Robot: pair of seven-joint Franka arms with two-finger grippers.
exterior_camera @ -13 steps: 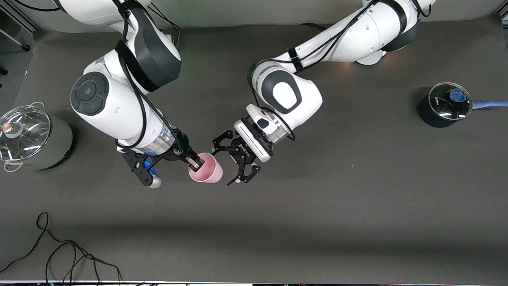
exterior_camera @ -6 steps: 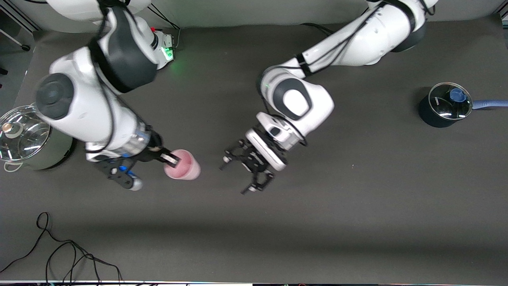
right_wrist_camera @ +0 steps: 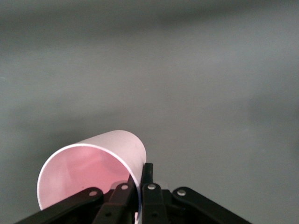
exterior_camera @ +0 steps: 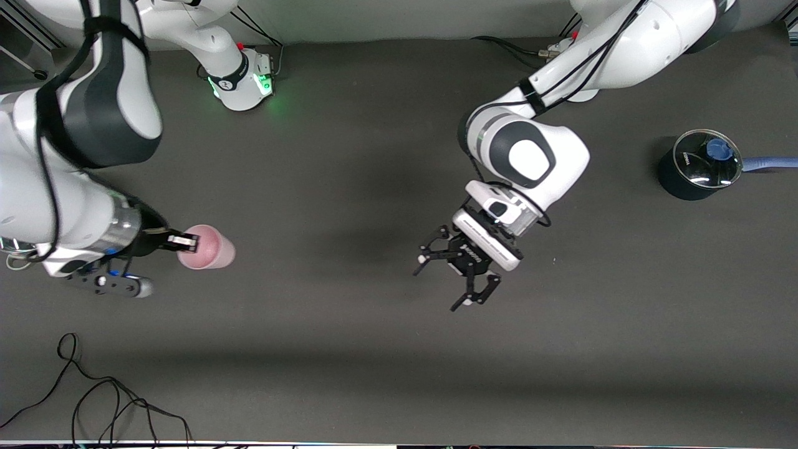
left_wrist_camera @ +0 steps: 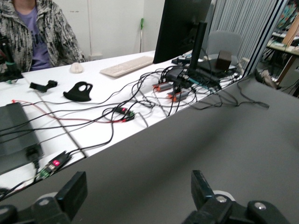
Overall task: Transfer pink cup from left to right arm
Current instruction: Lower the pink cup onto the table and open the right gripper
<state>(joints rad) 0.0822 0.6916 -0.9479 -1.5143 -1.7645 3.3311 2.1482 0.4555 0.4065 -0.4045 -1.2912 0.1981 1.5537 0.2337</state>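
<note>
The pink cup (exterior_camera: 211, 252) hangs tipped on its side over the table at the right arm's end. My right gripper (exterior_camera: 187, 241) is shut on its rim wall, one finger inside the mouth and one outside. In the right wrist view the pink cup (right_wrist_camera: 96, 161) opens toward the camera, with the right gripper (right_wrist_camera: 142, 179) pinching its edge. My left gripper (exterior_camera: 438, 285) hovers open over the middle of the table, well apart from the cup. In the left wrist view the left gripper (left_wrist_camera: 138, 190) has its fingers wide apart with only bare table between them.
A pale green pot with a glass lid (exterior_camera: 37, 209) stands at the right arm's end, partly hidden by that arm. A dark saucepan with a glass lid and blue handle (exterior_camera: 698, 165) stands at the left arm's end. A black cable (exterior_camera: 106, 399) lies near the front edge.
The right arm has carried the cup away from the left gripper toward its own end of the table. The left gripper has drawn back toward the left arm's end and stayed open.
</note>
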